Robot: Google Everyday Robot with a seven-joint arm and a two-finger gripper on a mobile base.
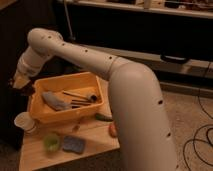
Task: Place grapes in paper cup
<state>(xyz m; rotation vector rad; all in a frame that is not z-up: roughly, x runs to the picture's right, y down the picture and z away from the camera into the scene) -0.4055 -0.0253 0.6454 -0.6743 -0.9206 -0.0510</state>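
Near edge of the wooden table [95, 140], front to back. A blue sponge-like pad [73, 144] lies flat close to the front edge, with a light green cup [51, 141] upright just beside it at 9 o'clock. An orange-red round fruit [113, 129] sits at the table's right edge, partly hidden behind the arm's big white forearm [135, 105]. A green cucumber-like vegetable [103, 118] lies just behind the fruit, toward 11 o'clock from it, close to the front wall of the bin.

The paper cup [24, 121]: white, upright, at the table's left edge, just beside the front-left corner of the yellow bin [44, 114]. Its mouth faces up; contents cannot be told.

Yellow bin: rectangular, fills the back half of the table. Inside lie a grey-blue cloth-like lump [55, 100] at the left and a few dark slim utensils [79, 99] at the right, lying roughly crosswise.

The claw [18, 83]: at the far left, outside the bin, hanging over its back-left corner at about 12 o'clock from the paper cup and well apart from it. Only the wrist end shows clearly against the dark background; the claw is shut, but whether it is holding something thin I cannot tell.

The grapes: not made out anywhere on the table or in the bin; the dark patch under the claw is too dim to name.

Far ground: dark shelving [150, 30], black cables [200, 140] on speckled floor at right.
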